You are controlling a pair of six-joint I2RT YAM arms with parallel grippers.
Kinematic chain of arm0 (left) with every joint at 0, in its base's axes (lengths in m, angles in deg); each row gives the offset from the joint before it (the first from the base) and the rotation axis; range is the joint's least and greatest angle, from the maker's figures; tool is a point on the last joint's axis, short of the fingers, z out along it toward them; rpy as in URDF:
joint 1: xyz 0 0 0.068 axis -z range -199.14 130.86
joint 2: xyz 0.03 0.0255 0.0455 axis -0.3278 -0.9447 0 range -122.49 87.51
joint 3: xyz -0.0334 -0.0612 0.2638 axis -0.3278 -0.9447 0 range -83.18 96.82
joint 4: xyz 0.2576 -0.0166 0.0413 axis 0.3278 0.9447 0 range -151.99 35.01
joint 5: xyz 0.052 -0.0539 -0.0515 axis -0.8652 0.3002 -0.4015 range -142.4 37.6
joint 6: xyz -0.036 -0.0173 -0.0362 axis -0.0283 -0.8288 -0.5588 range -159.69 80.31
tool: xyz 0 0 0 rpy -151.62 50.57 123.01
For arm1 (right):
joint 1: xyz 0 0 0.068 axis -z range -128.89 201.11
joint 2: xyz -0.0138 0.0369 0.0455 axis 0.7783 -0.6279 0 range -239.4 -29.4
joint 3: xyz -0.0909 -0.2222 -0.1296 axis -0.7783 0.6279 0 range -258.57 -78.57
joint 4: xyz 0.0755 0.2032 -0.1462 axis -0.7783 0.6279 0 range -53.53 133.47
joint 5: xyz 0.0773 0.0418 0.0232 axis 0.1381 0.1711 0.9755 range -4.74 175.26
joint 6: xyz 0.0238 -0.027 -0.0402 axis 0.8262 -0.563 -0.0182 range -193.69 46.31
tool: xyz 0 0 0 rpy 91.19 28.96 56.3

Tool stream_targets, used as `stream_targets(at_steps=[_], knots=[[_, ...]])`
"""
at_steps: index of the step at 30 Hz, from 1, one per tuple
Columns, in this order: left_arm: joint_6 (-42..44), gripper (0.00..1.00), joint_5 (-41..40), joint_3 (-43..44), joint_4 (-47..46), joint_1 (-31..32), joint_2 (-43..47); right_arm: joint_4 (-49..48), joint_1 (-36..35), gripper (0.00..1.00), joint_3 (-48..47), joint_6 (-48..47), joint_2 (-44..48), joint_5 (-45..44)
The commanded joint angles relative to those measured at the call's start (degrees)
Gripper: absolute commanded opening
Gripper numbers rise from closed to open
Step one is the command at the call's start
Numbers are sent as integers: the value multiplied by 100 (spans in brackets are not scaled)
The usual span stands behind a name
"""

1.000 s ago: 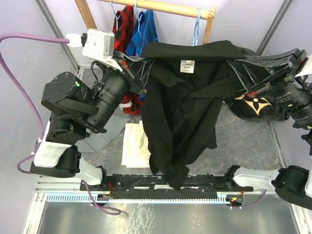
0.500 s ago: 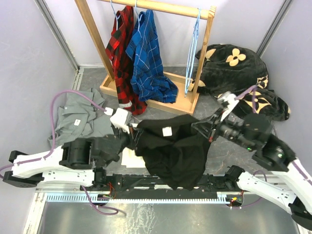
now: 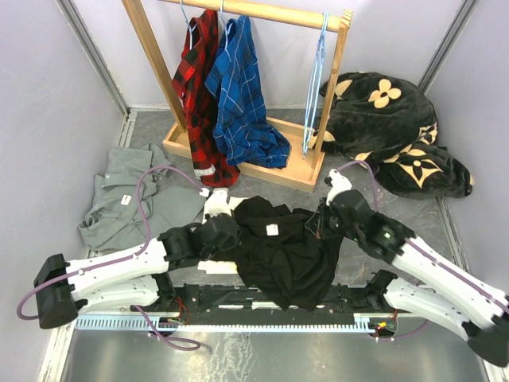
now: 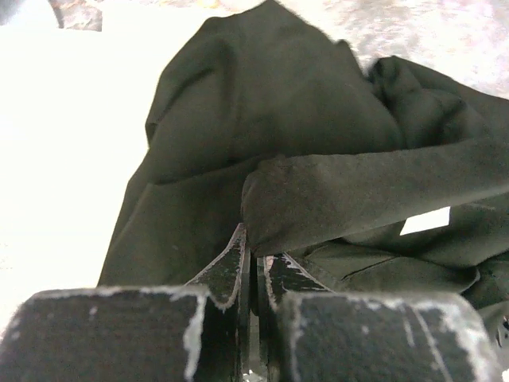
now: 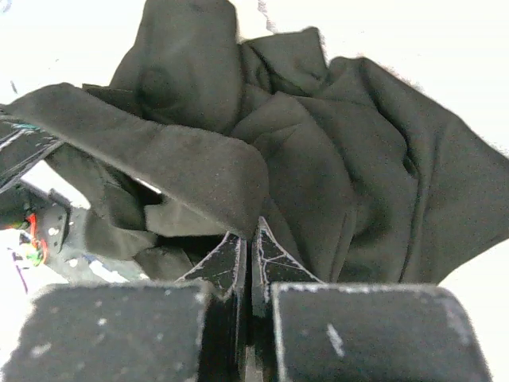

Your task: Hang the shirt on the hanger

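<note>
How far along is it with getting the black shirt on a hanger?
Done: the left jaws and right jaws are each shut on a fold of the shirt. In hand: the shirt lies bunched low between them. To do: the spare blue hangers hang on the rack, none inside the shirt.

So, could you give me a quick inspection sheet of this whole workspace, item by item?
Surface: grey mottled table, partly covered by cloth.
Job's things: black shirt crumpled at the near edge, unhung; hanger empty on the wooden rack.
Clutter: grey shirt, flowered blanket, red plaid shirt and blue plaid shirt on the rack.
Tools: left tool and right tool each shut on the shirt's fabric.
Cables: purple cable loops over the grey shirt.
Surroundings: pale walls on three sides.
</note>
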Motion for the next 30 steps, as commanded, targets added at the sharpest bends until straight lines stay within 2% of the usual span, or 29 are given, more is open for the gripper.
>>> stream_targets(at_steps=[1, 4, 6, 8, 9, 13, 15, 16, 18, 20, 24, 26, 30], knots=[[164, 3, 991, -376, -1014, -799, -210, -716, 545, 0, -5, 232, -987, 358], [122, 3, 1208, -600, -1093, -1050, -308, -898, 992, 0, 179, 297, -1369, 462], [44, 3, 1453, -807, -1186, -1195, -331, -923, 1046, 0, 211, 246, -1460, 494], [26, 7, 1618, -917, -1191, -1254, -369, -940, 1051, 6, 250, 213, -1384, 587], [13, 14, 1645, -946, -1158, -1260, -368, -920, 1051, 12, 272, 174, -1256, 606], [112, 42, 1719, -932, -1023, -1258, -119, -451, 1048, 55, 117, -59, -640, 517], [248, 56, 1711, -795, -823, -1261, 37, -53, 1051, 68, -78, -221, -373, 456], [318, 61, 1701, -701, -711, -1263, 93, 175, 1047, 72, -184, -300, -271, 400], [449, 67, 1712, -456, -491, -1256, 147, 649, 1053, 87, -397, -307, -105, 94], [528, 73, 1680, -237, -251, -1260, 191, 1174, 1052, 92, -663, -229, -68, -226], [584, 77, 1540, 69, 123, -1256, 341, 2157, 1049, 97, -1178, 125, -269, -703], [693, 87, 1537, 215, 285, -1257, 342, 2496, 1052, 99, -1287, 206, -376, -727], [835, 89, 1421, 628, 805, -1257, 139, 2378, 1053, 99, -1071, 409, -267, -423]])
